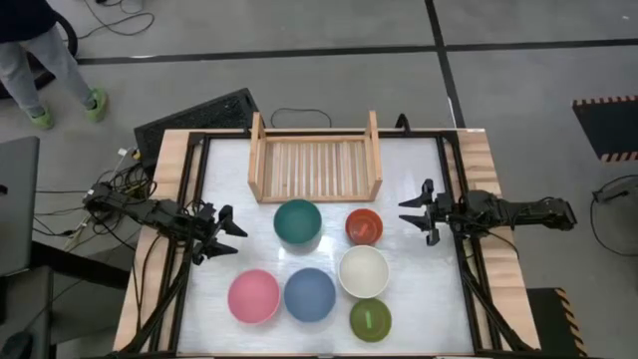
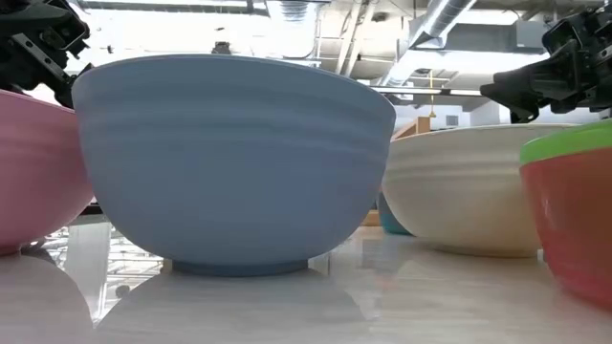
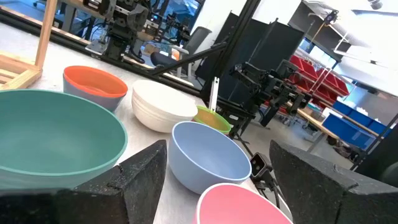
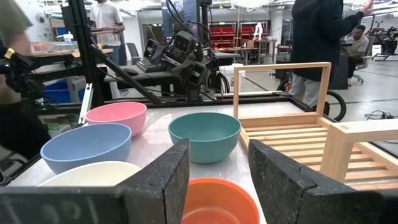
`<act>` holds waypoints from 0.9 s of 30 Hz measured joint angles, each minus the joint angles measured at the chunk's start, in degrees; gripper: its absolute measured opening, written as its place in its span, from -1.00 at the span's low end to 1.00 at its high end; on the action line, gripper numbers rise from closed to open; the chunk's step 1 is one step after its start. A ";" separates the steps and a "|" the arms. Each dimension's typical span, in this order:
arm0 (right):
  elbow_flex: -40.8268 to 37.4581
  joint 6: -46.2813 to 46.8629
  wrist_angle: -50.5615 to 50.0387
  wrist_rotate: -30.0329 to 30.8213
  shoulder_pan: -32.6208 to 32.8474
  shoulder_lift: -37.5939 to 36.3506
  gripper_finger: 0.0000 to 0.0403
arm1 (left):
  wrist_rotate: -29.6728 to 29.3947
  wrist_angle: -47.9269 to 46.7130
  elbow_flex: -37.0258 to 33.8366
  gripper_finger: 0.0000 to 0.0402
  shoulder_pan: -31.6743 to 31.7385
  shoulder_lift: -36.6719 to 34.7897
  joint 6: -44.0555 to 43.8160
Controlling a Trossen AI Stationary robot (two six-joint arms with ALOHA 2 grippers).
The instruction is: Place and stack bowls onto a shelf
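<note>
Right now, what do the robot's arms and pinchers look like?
Both arms are thin, dark and jointed, with black cables along them. The left gripper and right gripper each end in two black fingers. Close up, the fingers look wide, blocky and rough, like grainy foam.

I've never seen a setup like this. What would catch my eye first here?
Probably the cluster of coloured bowls on the white table: teal bowl and red-orange bowl nearest the wooden shelf, with pink bowl and blue bowl in front. The left gripper and right gripper flank them, both open.
</note>
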 joint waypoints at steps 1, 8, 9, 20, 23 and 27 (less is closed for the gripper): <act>0.00 -0.02 0.00 0.02 0.01 0.01 -0.06 | -0.01 -0.01 0.02 0.34 0.00 0.00 0.00; -0.01 0.00 0.00 0.00 0.01 0.02 -0.06 | -0.10 0.19 0.02 0.34 0.01 0.00 0.00; 0.00 0.00 0.00 0.02 0.02 0.02 -0.06 | -0.82 0.65 0.02 0.34 -0.01 0.00 0.18; 0.00 -0.01 0.02 0.02 0.00 0.00 -0.06 | -5.42 0.88 -0.01 0.34 0.03 0.42 0.62; -0.02 -0.01 0.00 0.01 0.01 0.00 -0.06 | -5.51 1.01 -0.01 0.34 0.02 0.48 -1.45; 0.00 -0.02 0.00 0.02 0.01 0.00 -0.06 | -13.05 2.14 0.02 0.34 0.04 0.59 0.14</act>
